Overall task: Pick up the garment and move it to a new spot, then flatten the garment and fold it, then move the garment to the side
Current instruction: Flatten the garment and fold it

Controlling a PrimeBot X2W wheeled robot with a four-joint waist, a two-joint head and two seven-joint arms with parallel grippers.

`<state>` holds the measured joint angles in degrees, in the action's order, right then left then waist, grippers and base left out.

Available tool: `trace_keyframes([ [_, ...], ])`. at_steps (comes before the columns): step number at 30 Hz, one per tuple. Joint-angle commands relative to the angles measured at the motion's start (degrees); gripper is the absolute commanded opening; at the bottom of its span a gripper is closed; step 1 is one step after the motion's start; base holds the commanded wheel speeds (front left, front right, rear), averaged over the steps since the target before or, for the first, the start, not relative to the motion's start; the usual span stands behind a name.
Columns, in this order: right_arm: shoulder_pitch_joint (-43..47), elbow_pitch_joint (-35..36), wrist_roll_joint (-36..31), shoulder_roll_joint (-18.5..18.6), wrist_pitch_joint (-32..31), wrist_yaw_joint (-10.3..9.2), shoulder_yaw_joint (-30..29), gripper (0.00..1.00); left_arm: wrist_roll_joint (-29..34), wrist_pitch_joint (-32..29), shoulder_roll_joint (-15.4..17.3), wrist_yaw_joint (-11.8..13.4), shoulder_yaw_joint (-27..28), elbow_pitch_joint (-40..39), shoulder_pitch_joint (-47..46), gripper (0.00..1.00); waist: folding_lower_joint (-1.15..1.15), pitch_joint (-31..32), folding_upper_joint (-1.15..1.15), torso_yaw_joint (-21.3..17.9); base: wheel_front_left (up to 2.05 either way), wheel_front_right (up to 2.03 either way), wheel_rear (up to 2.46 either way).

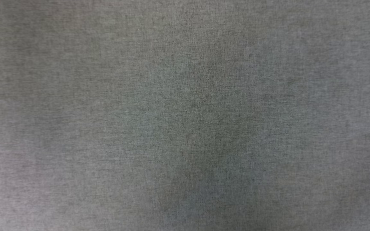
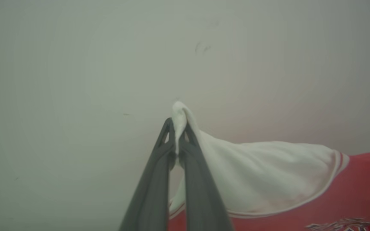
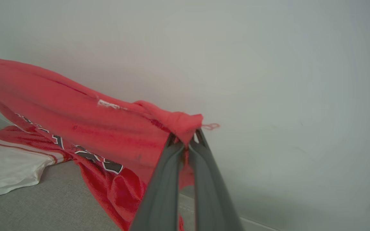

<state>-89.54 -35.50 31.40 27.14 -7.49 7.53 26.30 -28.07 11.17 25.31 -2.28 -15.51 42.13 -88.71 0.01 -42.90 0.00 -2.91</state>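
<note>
Garment (image 3: 75, 128): strung between both grippers before a pale wall (image 3: 268, 64), sagging at the near side onto grey woven cloth (image 3: 43, 199). Pinched at a bunched white sleeve tip (image 2: 180, 110) by the clamped left gripper (image 2: 179, 128), and at a red corner (image 3: 185, 123) by the clamped right gripper (image 3: 185, 136), with a loose thread (image 3: 211, 126) poking out. Soft, light, limp knit; likely to droop and crease between grips. Best taken at hems, shoulders or corners, not mid-panel. Striped trim (image 2: 339, 160) along the sleeve edge, black white-edged print (image 3: 104, 163) across the red body.
</note>
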Motion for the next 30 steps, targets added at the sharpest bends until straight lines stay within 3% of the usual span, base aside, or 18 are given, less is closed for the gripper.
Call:
trace_keyframes([
  [1, 1.57, -0.57, 0.45, -0.05, 0.47, -0.07, 0.48, 0.0, -0.42, 0.57, -0.39, -0.37, 0.19, 0.55, 1.49, 0.0, -0.01, 1.44, 0.0, 0.43, 0.0, 0.0, 0.0],
  [7, 11.21, -3.42, 4.03, -0.43, 1.56, -0.07, 4.2, 0.0, -3.82, 2.62, -1.5, -2.72, 1.14, 3.55, 12.32, 0.0, -0.01, 8.86, 0.0, 1.41, 0.0, 0.0, 0.0],
  [13, 25.33, -3.12, 8.48, 0.89, 2.74, -0.07, 7.75, 0.0, -6.09, 3.75, -1.55, -3.3, 2.39, 1.54, 29.56, 0.0, -0.01, 17.82, 0.0, 2.27, 0.0, 0.0, 0.0],
  [20, 43.16, -1.19, 13.4, 1.44, 3.77, -0.09, 9.95, 0.0, -5.98, 4.03, -0.84, -0.83, 2.38, -5.15, 53.24, 0.0, -0.01, 27.5, 0.0, 2.2, 0.0, 0.0, 0.0],
  [30, 66.0, 3.32, 15.78, 2.93, 1.78, -0.1, 7.11, 0.0, -10.75, -0.42, -1.69, 6.11, 3.91, -21.17, 81.62, 0.0, -0.01, 38.98, 0.0, 3.59, 0.0, 0.0, 0.0],
])
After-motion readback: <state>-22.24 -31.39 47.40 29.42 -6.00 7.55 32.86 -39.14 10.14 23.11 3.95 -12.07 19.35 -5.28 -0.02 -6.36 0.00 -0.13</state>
